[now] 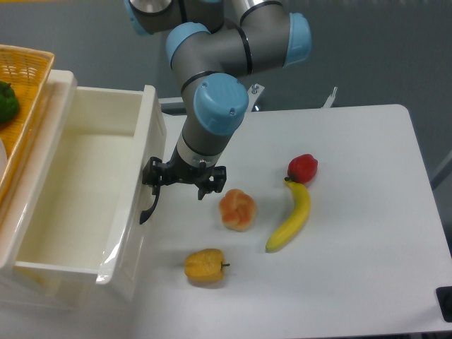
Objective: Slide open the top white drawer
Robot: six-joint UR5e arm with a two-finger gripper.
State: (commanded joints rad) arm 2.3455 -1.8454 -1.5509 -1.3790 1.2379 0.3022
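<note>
The drawer (78, 191) stands pulled well out at the table's (353, 282) left edge, its white interior exposed. The gripper (185, 181) sits at the drawer front beside the black handle (149, 209); its open fingers do not clamp the handle. Mid-table lie a bun (237, 209), a banana (291, 219), a red pepper (303, 167) and a yellow pepper (205, 265). A basket (21, 106) sits at upper left.

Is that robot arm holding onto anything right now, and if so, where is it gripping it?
No: the tool is open beside the top white drawer's curved black handle, at the handle's upper end.
</note>
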